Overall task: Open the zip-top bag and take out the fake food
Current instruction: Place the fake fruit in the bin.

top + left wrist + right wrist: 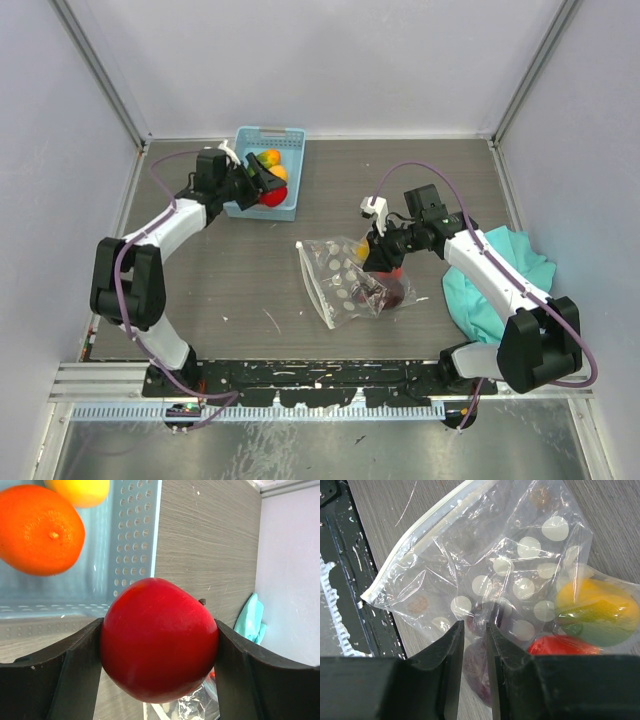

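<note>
Bag lies on the table under my right fingers. It is thin, soft, slippery film, light itself but weighted by fruit. I'd take it near the zip strip, not mid-panel. Left gripper is stretched out to the basket, fingers spread and clamped on a red fruit that looks hard and smooth. An orange is in the basket beyond the fingertips. Right gripper is angled down onto the bag, fingers almost closed but not pinching film. Yellow fruit sits right of those fingers, inside the bag.
</note>
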